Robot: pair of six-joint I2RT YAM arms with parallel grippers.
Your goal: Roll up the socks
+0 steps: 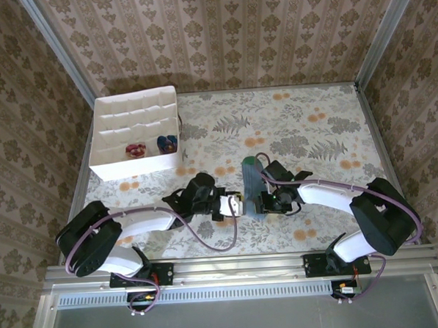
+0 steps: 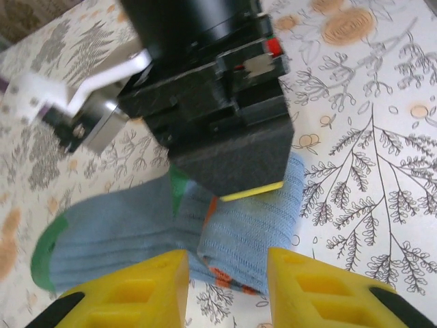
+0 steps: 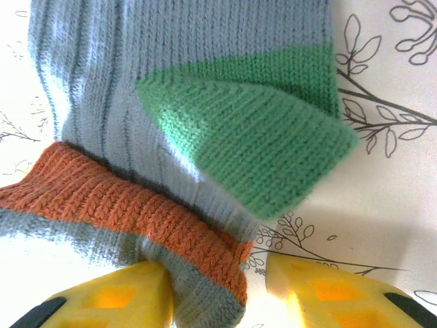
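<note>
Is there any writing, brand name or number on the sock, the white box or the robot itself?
None can be read.
Grey-blue sock: colour bands only, no label.
White box: plain, no print.
Red and white patch on the black robot part above the sock: too blurred to tell if it carries text.
Tablecloth: floral pattern only.

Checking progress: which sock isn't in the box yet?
The grey-blue sock with green toe and orange cuff, lying on the table; the reddish bundle and the dark-blue bundle sit in the white box.
</note>
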